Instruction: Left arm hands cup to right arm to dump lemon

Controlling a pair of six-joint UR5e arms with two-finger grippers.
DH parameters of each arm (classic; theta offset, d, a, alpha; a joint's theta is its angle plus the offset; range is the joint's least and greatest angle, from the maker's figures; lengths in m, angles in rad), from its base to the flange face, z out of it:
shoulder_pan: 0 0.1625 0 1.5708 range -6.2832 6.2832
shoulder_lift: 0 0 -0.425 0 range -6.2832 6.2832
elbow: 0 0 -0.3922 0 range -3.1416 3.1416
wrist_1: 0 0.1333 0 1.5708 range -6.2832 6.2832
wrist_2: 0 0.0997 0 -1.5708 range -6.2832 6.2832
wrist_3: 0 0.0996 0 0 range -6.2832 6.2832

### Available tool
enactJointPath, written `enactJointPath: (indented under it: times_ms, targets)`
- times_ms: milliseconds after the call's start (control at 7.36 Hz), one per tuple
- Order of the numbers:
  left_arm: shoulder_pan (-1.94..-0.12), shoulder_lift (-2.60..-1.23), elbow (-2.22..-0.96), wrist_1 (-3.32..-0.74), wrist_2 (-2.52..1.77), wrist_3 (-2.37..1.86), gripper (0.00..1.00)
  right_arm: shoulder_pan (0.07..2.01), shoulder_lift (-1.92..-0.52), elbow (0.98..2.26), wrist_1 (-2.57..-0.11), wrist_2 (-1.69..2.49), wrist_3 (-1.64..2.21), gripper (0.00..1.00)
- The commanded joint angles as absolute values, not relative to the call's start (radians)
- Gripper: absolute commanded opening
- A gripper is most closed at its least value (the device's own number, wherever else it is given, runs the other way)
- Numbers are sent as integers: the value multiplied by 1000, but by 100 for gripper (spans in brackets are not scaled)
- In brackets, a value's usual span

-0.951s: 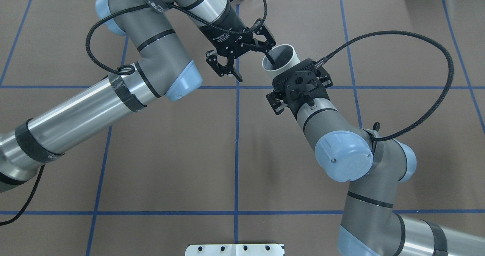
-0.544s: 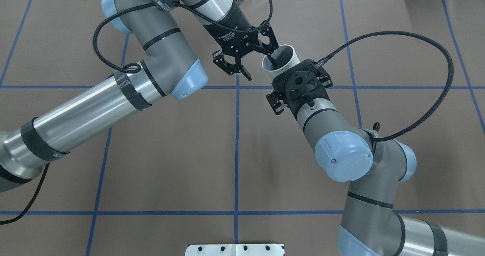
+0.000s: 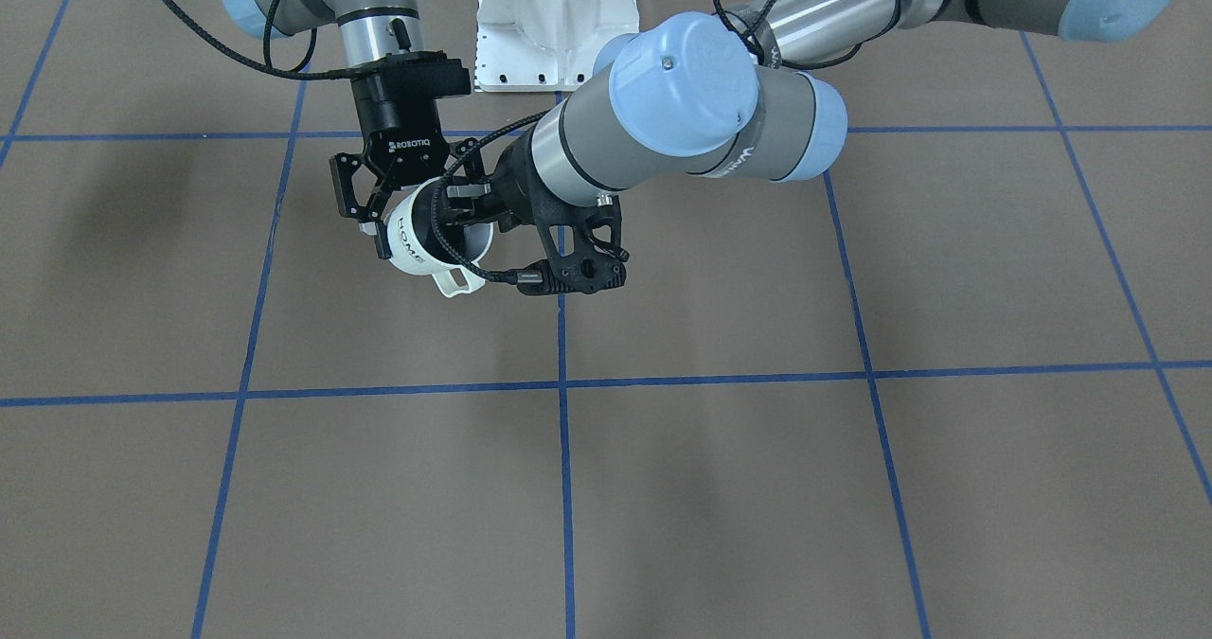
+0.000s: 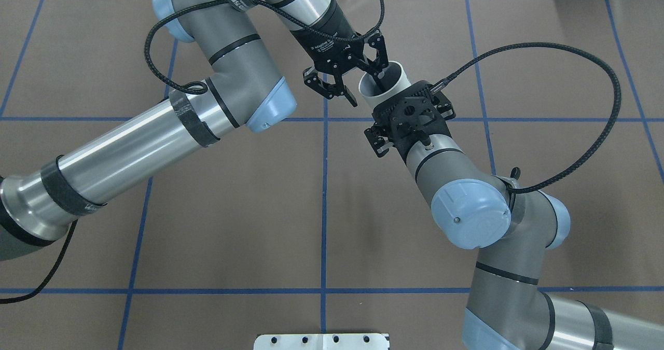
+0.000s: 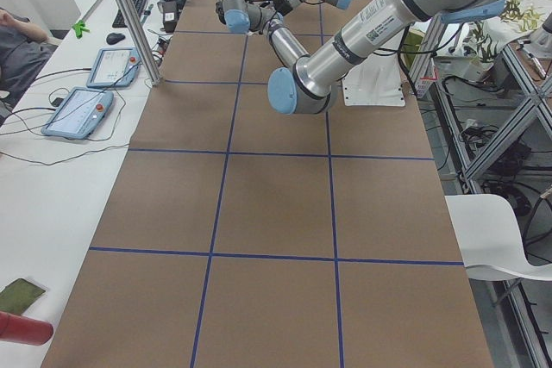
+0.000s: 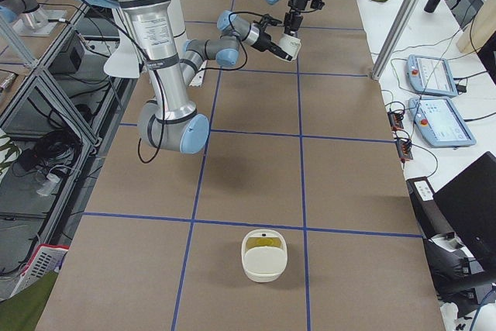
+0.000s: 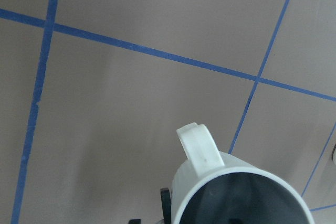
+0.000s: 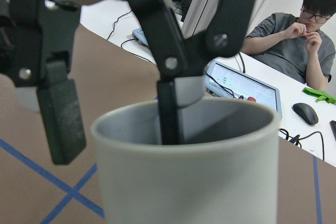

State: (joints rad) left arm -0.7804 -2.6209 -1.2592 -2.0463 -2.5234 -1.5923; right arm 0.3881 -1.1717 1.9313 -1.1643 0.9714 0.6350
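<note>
We're looking at a brown worktop [image 4: 233, 210] crossed by blue tape lines [image 4: 323, 225]. Toward one end we've got a white tub [image 6: 263, 272] standing on it. Off the long edge: two tablets [image 6: 431, 75], a mouse [image 8: 305, 113], a red cylinder [image 5: 24, 330], and there's a person [image 8: 286, 51] in a grey shirt, seated, hands raised.

The cup [image 4: 398, 78] shows its open mouth, its near side hidden under the right arm's [image 4: 469, 212] holed bracket [image 4: 412, 114]. The left gripper [image 4: 367, 95] straddles the cup's far rim, jaws spread: one finger inside the mouth, the other just outside it
</note>
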Motion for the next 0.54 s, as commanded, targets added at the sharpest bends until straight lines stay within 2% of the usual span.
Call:
enactJointPath:
  times_ms: [0, 136, 408]
  targets:
    - [-778, -2622, -1252, -2046, -2523, -1591, 44, 388, -1170, 1933, -1164, 973, 635, 11]
    - [-778, -2620, -1249, -2046, -2523, -1591, 39, 388, -1170, 1933, -1164, 973, 635, 11]
    - [-776, -2620, -1244, -2046, -2525, -1589, 37, 388, -1170, 1933, -1164, 973, 635, 11]
